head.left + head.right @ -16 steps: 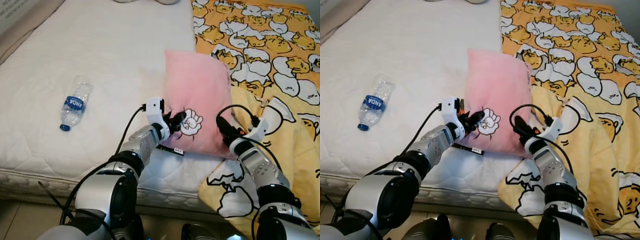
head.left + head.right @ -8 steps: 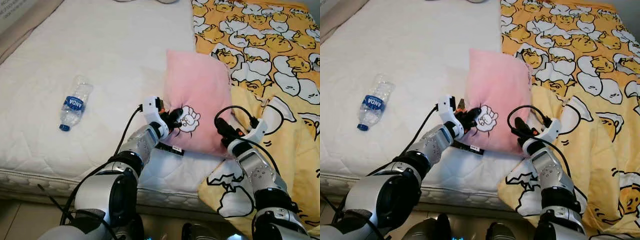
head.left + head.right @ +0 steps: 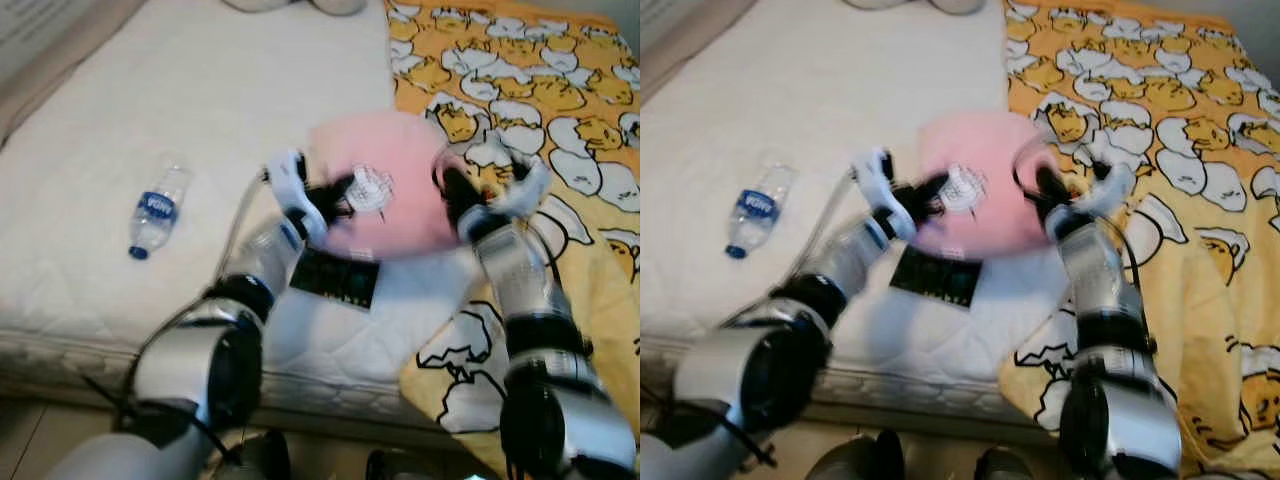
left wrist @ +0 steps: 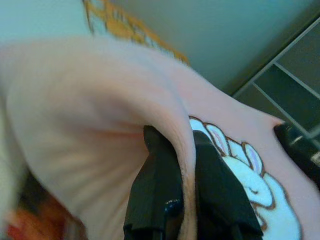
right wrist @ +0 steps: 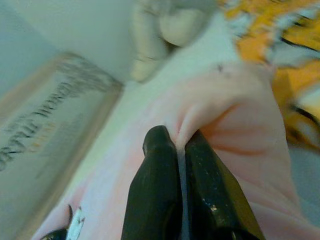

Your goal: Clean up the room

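Pink pillow [image 3: 385, 205] pinched on one side by left gripper [image 4: 182, 150], on the other by right gripper [image 5: 175, 145], above white mattress [image 3: 180, 120]. Water bottle [image 3: 155, 210] well apart on the mattress. Yellow blanket [image 3: 560, 120] just beside.

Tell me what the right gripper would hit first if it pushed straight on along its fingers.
The pink pillow itself: the right gripper is already pinched on a fold of it. Beyond the pillow, its wrist view shows white bed and a pale stuffed shape, though depth is unclear.
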`<state>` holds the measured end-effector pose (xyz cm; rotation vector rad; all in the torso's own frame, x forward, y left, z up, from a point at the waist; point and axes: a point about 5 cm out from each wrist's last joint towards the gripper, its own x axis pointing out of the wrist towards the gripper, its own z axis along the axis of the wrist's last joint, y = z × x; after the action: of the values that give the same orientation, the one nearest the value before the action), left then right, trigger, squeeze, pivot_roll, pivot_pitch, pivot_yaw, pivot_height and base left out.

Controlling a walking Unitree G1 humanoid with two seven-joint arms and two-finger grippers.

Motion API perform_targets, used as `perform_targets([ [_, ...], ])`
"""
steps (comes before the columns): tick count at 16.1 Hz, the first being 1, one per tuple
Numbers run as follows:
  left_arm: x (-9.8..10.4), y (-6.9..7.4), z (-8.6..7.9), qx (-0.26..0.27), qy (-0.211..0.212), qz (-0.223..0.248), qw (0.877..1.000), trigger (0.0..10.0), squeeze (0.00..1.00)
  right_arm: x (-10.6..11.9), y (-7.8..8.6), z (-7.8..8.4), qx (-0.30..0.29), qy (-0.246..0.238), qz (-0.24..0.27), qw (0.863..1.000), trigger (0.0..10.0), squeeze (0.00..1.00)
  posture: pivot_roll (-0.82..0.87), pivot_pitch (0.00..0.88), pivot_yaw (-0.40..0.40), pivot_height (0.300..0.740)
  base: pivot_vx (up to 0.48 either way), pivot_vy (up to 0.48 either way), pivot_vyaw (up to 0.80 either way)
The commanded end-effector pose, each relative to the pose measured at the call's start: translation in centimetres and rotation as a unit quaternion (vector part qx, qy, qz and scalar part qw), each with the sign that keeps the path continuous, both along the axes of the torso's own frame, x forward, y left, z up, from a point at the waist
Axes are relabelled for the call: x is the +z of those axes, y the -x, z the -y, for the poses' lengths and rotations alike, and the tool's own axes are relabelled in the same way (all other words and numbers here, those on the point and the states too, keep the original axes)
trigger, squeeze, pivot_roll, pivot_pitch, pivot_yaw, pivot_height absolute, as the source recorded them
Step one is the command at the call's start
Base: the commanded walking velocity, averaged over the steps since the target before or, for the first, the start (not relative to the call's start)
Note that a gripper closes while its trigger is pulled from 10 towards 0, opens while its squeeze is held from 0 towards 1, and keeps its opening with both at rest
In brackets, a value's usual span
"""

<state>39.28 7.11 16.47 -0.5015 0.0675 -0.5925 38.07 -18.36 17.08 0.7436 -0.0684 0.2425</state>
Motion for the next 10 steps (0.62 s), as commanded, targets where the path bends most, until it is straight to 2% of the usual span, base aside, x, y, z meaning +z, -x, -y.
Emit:
perform_targets([
  [1,2.5,-0.7,-0.9,0.003,-0.023,0.062,0.998,0.0,0.00,1.3,-0.3,0.7,-0.019,0.007,0.027,0.999,0.0,0.00,-0.08,0.000,-0.013,0.740,0.000,0.000,0.00],
  [2,4.0,-1.1,-2.3,0.022,-0.048,0.098,0.994,0.0,0.00,2.7,-0.8,0.5,-0.022,0.022,0.047,0.998,0.0,0.00,-0.07,0.000,-0.018,0.740,0.000,0.000,0.00],
  [3,4.5,-1.3,-2.8,0.029,-0.056,0.109,0.992,0.0,0.00,3.2,-1.0,0.4,-0.022,0.027,0.054,0.998,0.0,0.00,-0.07,0.000,-0.018,0.740,0.000,0.000,0.00],
  [5,7.5,-1.7,-6.0,0.083,-0.118,0.180,0.973,0.0,0.00,6.2,-1.6,0.5,-0.058,0.122,0.102,0.986,0.0,0.00,-0.04,0.000,-0.036,0.740,0.000,0.000,0.00],
  [7,7.9,-1.7,-6.8,0.099,-0.149,0.198,0.964,0.0,0.00,6.8,-1.6,0.7,-0.073,0.140,0.114,0.981,0.0,0.00,-0.03,0.000,-0.041,0.740,0.000,0.000,0.00],
  [8,7.8,-1.7,-6.9,0.098,-0.147,0.196,0.964,0.0,0.00,6.8,-1.6,0.8,-0.082,0.152,0.118,0.978,0.0,0.00,-0.03,0.000,-0.042,0.740,0.000,0.000,0.00],
  [10,7.5,-1.6,-7.0,0.100,-0.158,0.199,0.962,0.0,0.00,6.3,-1.5,0.7,-0.082,0.174,0.113,0.975,0.0,0.00,-0.03,0.000,-0.038,0.740,0.000,0.480,0.00],
])
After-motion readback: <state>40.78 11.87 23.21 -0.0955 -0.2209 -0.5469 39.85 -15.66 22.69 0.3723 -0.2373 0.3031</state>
